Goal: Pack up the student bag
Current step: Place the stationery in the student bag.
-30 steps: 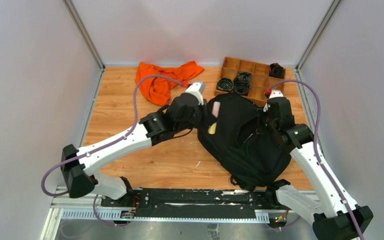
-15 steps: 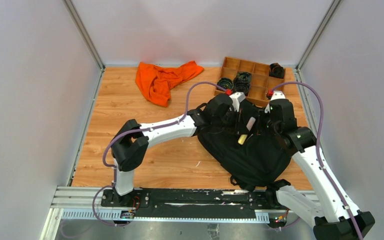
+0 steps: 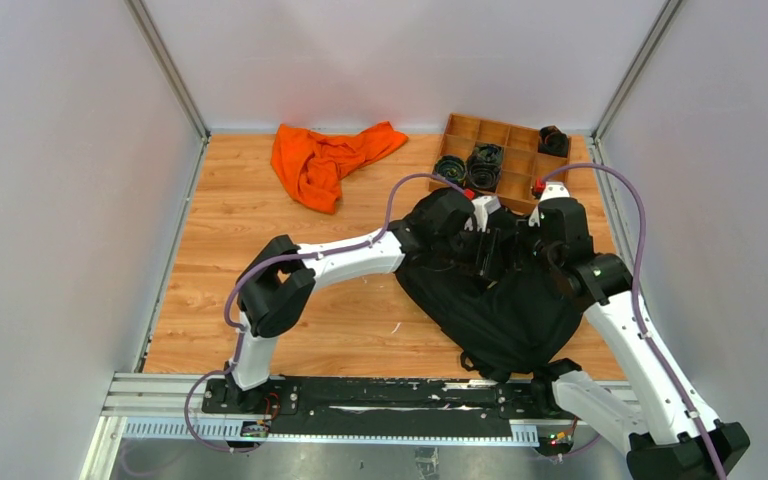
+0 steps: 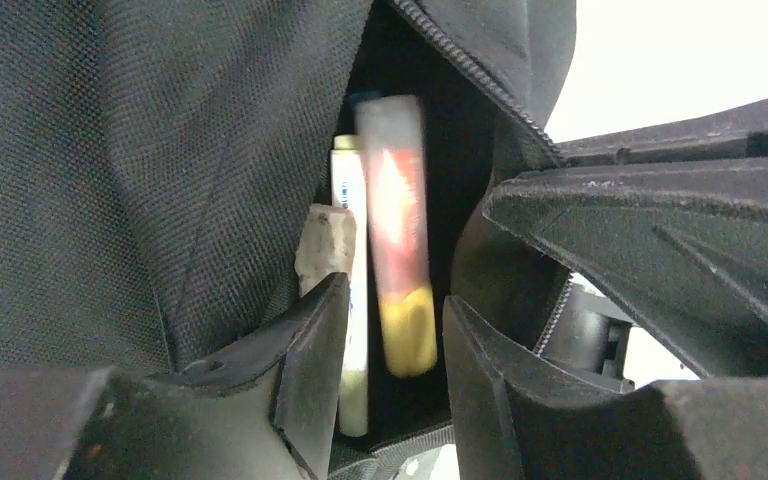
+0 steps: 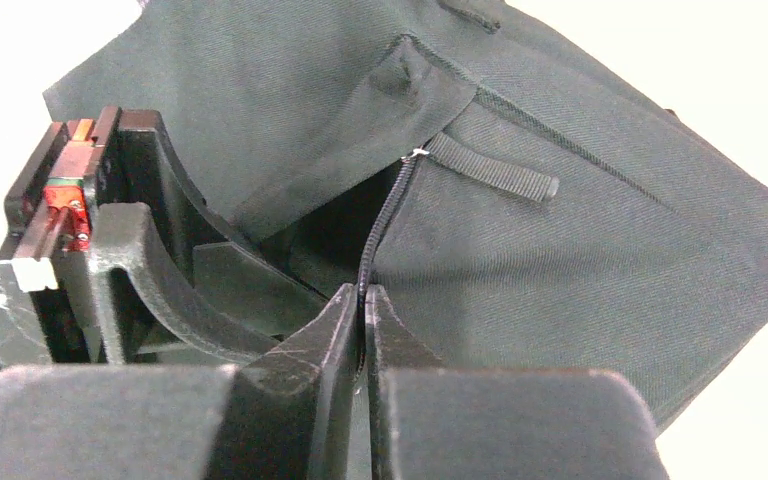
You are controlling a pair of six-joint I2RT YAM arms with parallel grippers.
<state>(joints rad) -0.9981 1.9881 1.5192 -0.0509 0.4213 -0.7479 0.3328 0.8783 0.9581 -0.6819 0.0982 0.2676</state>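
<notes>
The black student bag (image 3: 500, 300) lies on the right half of the table. My right gripper (image 5: 363, 300) is shut on the zipper edge of its pocket opening and holds it up. My left gripper (image 4: 397, 320) is open at the mouth of that pocket. A blurred pink and yellow tube (image 4: 397, 230) sits between its jaws inside the pocket, with a gap on each side. A white pen (image 4: 350, 250) and a whitish lump (image 4: 325, 245) lie beside the tube in the pocket. In the top view both grippers meet over the bag's upper part (image 3: 505, 250).
An orange cloth (image 3: 325, 160) lies at the back left. A wooden compartment tray (image 3: 520, 160) with black coiled items (image 3: 483, 160) stands at the back right, just behind the bag. Grey walls close in the table.
My left arm swung right from the bag's left side to the pocket opening, carrying the pink and yellow tube. The tube is now inside the pocket and the jaws stand apart. The right arm stayed put.
</notes>
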